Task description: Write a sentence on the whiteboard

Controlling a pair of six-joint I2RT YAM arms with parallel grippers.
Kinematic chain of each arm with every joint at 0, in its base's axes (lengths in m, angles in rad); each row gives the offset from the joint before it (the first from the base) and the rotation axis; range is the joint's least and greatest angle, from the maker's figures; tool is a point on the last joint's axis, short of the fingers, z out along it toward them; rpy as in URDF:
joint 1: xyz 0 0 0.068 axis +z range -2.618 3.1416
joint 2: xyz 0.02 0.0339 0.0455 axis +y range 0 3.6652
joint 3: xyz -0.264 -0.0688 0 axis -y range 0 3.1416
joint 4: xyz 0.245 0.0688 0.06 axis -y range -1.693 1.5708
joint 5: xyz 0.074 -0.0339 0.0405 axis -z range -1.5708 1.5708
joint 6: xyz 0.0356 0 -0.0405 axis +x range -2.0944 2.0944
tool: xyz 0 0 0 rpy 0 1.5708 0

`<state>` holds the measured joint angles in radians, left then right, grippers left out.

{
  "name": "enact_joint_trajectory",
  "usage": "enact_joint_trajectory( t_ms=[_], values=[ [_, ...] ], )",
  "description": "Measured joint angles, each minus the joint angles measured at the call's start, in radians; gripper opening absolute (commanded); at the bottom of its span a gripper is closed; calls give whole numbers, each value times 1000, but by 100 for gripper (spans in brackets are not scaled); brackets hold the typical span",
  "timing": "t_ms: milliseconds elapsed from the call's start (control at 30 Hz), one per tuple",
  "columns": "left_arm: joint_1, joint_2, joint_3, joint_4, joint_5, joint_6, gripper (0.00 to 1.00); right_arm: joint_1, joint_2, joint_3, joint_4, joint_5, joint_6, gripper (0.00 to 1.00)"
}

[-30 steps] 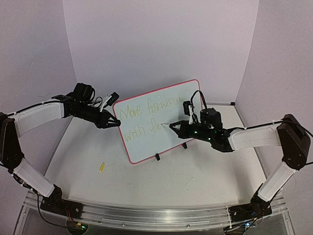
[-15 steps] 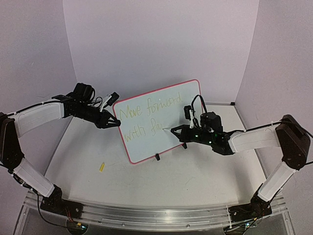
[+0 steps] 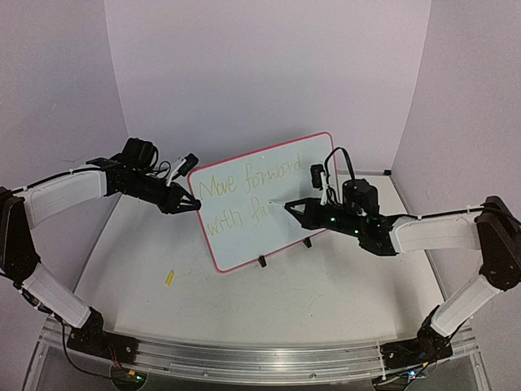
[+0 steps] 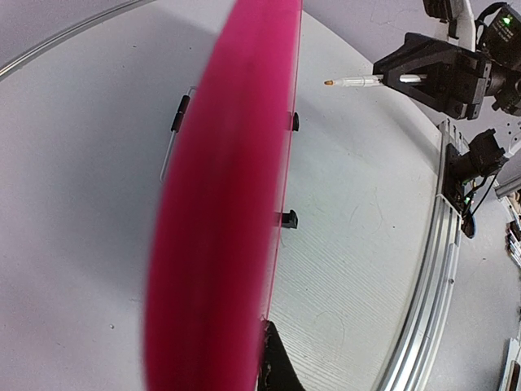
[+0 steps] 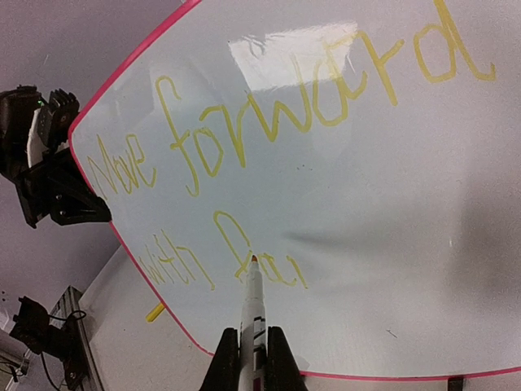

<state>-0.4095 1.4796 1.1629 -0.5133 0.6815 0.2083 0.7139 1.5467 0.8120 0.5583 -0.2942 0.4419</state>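
Note:
The whiteboard stands tilted on small black feet at mid table; from the left wrist it shows edge-on as a blurred pink rim. The sentence in yellow reads "Move forward", with "with fai" below. My left gripper is shut on the whiteboard's left edge, one finger showing beside the rim. My right gripper is shut on a white marker whose tip is by the top of the "i" of the lower line. In the left wrist view the marker tip stands slightly off the board.
A small yellow cap lies on the table in front of the board's lower left corner, also seen as the yellow cap. Purple walls close in behind and at both sides. An aluminium rail runs along the near edge.
The lower line has grown from "with fo" to "with fai". My right gripper moved the marker down and then up, back to the top of the "i". The left gripper and the board stayed put.

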Motion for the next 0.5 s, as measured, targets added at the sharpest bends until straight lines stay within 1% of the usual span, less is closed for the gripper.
enact_joint_trajectory(
  t_ms=[267,500],
  values=[
    [0,0,0,0,0,0,0,0,49,46,1,10,-13,0],
    [0,0,0,0,0,0,0,0,84,50,1,40,-15,0]
  ],
)
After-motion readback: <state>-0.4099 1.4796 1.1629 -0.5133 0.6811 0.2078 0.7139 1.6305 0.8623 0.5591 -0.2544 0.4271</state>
